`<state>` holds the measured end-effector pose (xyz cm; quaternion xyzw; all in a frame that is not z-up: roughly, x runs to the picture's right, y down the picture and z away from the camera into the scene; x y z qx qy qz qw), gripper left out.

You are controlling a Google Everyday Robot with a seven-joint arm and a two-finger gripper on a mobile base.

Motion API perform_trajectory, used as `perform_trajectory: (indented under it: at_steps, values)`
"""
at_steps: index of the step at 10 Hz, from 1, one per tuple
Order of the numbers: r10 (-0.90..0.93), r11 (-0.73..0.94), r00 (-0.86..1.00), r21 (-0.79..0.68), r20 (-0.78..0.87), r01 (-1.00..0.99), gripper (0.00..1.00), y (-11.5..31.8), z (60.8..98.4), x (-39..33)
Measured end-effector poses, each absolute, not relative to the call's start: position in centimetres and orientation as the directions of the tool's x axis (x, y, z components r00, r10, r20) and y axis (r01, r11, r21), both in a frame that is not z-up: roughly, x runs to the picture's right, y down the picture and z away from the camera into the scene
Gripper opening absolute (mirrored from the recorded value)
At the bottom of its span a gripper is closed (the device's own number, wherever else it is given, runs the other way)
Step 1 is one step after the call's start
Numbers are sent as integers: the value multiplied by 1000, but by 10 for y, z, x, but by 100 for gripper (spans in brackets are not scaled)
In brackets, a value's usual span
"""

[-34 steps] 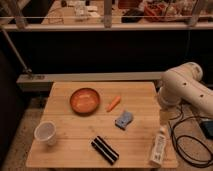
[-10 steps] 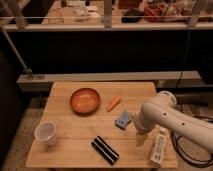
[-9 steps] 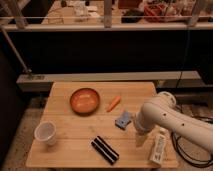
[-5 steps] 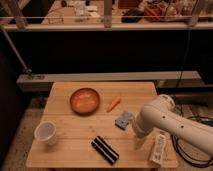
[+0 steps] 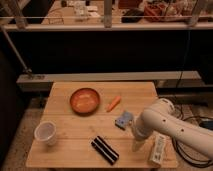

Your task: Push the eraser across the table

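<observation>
The arm has swung in from the bench's (image 5: 65, 125) right edge and dropped low, so the claw (image 5: 136, 146) now sits close over the front planks, between the eraser (image 5: 105, 150) and a white bottle (image 5: 158, 149). Whether the claw is spread or pressed together I cannot tell. The eraser lies untouched and angled near the front edge, left of the claw and apart from it. The approach looks nearly finished, and a leftward sweep would likely start the push.

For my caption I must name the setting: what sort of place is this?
Probably a robot test lab: a table with bowl, carrot and eraser, cables on the floor, a railing behind. The pincer hangs low between eraser and bottle.
</observation>
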<state>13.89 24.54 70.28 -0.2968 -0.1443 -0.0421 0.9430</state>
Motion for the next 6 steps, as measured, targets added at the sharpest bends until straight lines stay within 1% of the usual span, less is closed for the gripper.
perform_trajectory:
  at_steps: [4, 5, 6]
  values:
    - [11, 815, 945, -550, 328, 181, 17, 260, 704, 137]
    - [10, 815, 942, -548, 336, 187, 11, 262, 705, 136]
    - [7, 813, 938, -548, 348, 197, 8, 272, 705, 137]
